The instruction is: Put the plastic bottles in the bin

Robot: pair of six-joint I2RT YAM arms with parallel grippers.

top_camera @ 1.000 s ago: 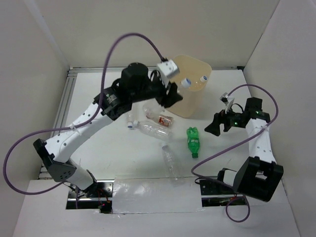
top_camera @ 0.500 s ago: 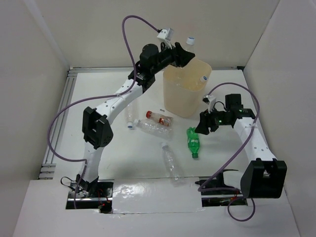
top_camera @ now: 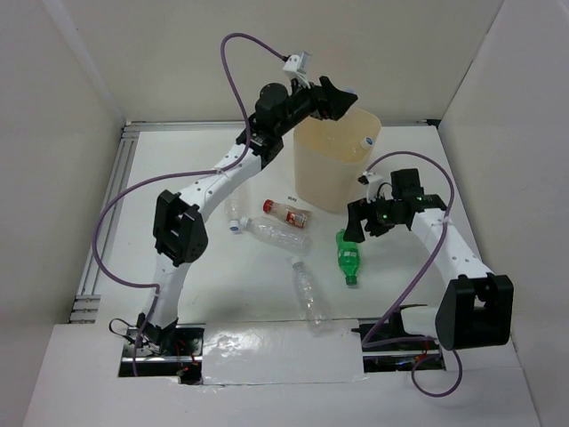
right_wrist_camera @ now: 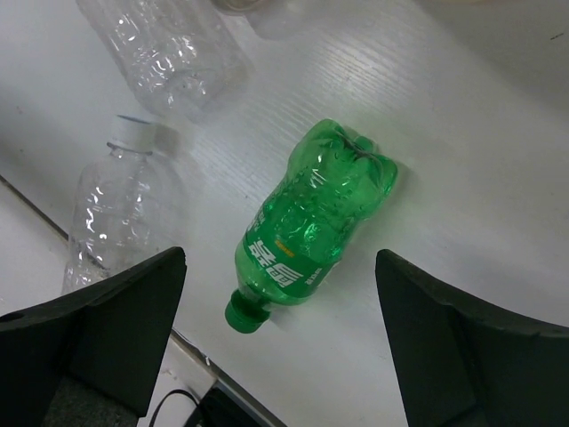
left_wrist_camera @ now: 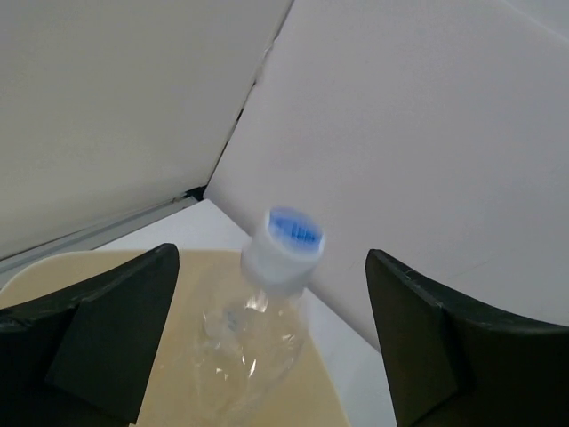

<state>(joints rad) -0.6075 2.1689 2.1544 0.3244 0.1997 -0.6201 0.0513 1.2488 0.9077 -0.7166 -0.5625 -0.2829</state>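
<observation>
The cream bin (top_camera: 324,182) stands at the back of the table. My left gripper (top_camera: 342,100) hangs over its rim, open. In the left wrist view a blurred clear bottle (left_wrist_camera: 267,311) with a blue-and-white cap sits between the spread fingers (left_wrist_camera: 116,311) without touching them, above the bin's mouth (left_wrist_camera: 191,294). A white cap (top_camera: 365,140) shows inside the bin. My right gripper (top_camera: 356,227) is open just above the green bottle (top_camera: 347,256), which lies on the table with its cap toward the near edge. In the right wrist view the green bottle (right_wrist_camera: 311,222) lies between the fingers.
A red-capped bottle (top_camera: 286,213), a long clear bottle (top_camera: 277,233), a small clear bottle (top_camera: 234,213) and another clear bottle (top_camera: 308,294) lie on the table left of the green one. Two of the clear bottles (right_wrist_camera: 116,213) (right_wrist_camera: 169,49) show in the right wrist view.
My left arm lifted the clear bottle over the bin, then the gripper opened and let it go. My right gripper moved left to above the green bottle.
</observation>
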